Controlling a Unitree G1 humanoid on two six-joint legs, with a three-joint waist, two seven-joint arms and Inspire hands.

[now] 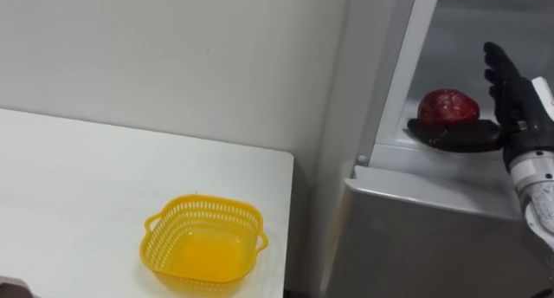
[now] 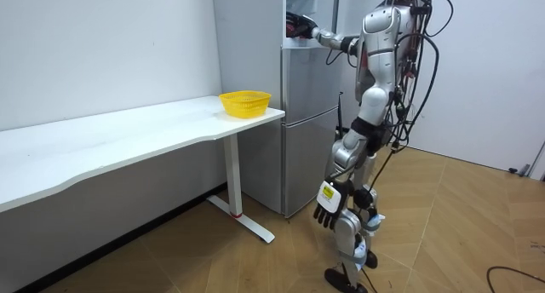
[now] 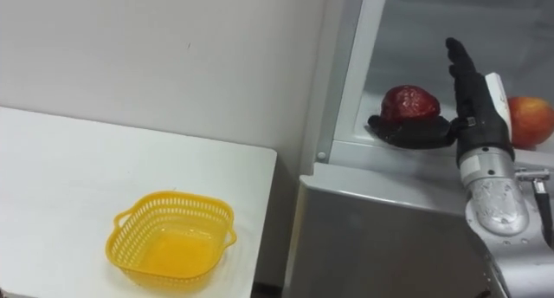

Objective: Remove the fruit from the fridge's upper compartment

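A dark red fruit (image 1: 447,107) lies on the shelf of the open upper fridge compartment (image 1: 389,142). My right hand (image 1: 511,90) is inside the compartment, just right of the fruit. It is open, with its fingers straight up and its thumb (image 1: 459,138) stretched left along the shelf under the fruit's front. In the right eye view a second, orange-red fruit (image 3: 530,120) sits behind the hand (image 3: 472,81). In the room view I stand facing the fridge (image 2: 306,131), and my left hand (image 2: 326,215) hangs relaxed by my thigh.
A yellow plastic basket (image 1: 203,246) stands empty near the right end of the white table (image 1: 69,177), which ends close to the fridge. The shut lower fridge door (image 1: 433,237) is below my right arm. A pale wall runs behind the table.
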